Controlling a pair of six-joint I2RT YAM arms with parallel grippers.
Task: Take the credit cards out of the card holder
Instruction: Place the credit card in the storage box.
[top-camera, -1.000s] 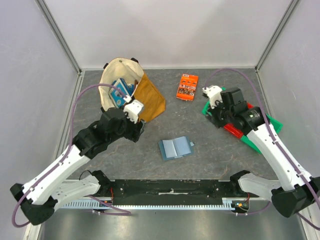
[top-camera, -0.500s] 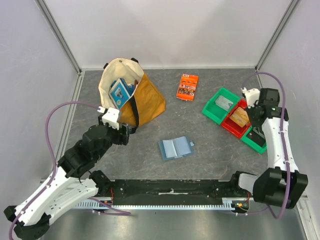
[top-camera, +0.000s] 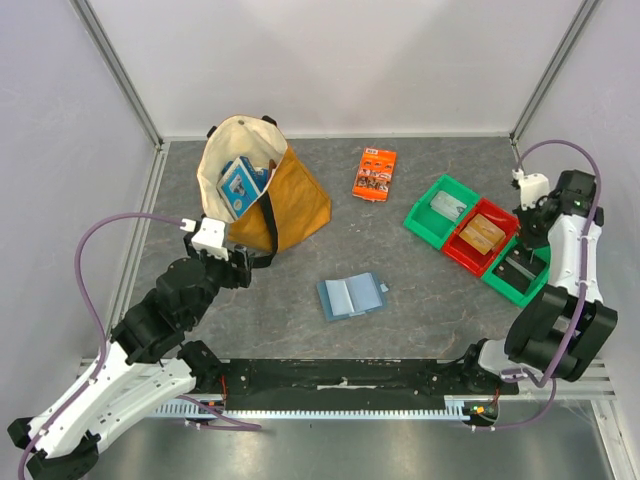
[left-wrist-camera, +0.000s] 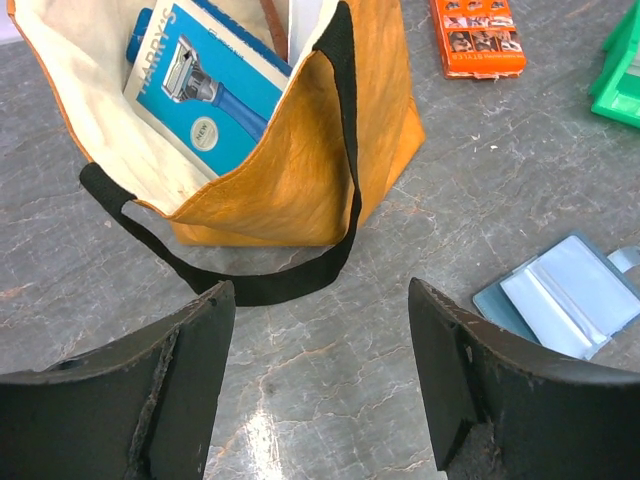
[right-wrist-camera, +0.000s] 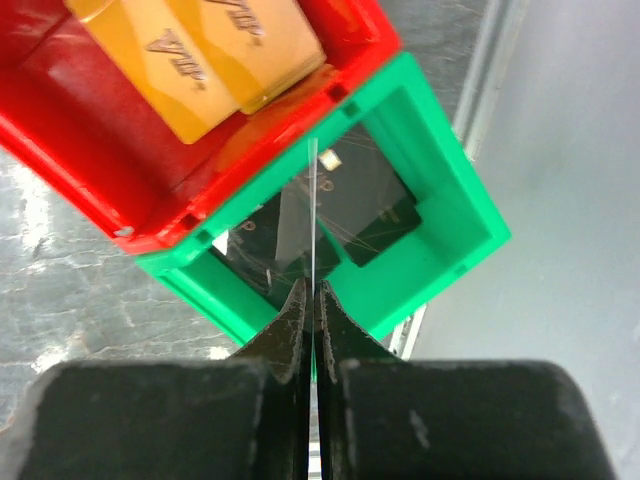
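The light-blue card holder (top-camera: 350, 296) lies open on the table, and it also shows at the right edge of the left wrist view (left-wrist-camera: 565, 300). A tan-orange credit card (right-wrist-camera: 200, 55) lies in the red bin (top-camera: 468, 252). A dark credit card (right-wrist-camera: 385, 205) lies in the near green bin (right-wrist-camera: 440, 190). My right gripper (right-wrist-camera: 312, 290) is shut on a thin card (right-wrist-camera: 313, 200) seen edge-on, held above that green bin at the far right (top-camera: 532, 222). My left gripper (left-wrist-camera: 320, 292) is open and empty over the table, near the bag strap (top-camera: 240, 262).
A tan tote bag (top-camera: 290, 195) holding a blue-and-white razor box (top-camera: 240, 185) stands at the back left, its black strap (left-wrist-camera: 260, 285) on the table. An orange printed packet (top-camera: 375, 172) lies at the back. A second green bin (top-camera: 428, 220) holds a grey card.
My right arm has swung right, to over the near green bin. My left arm has drawn back toward the near left.
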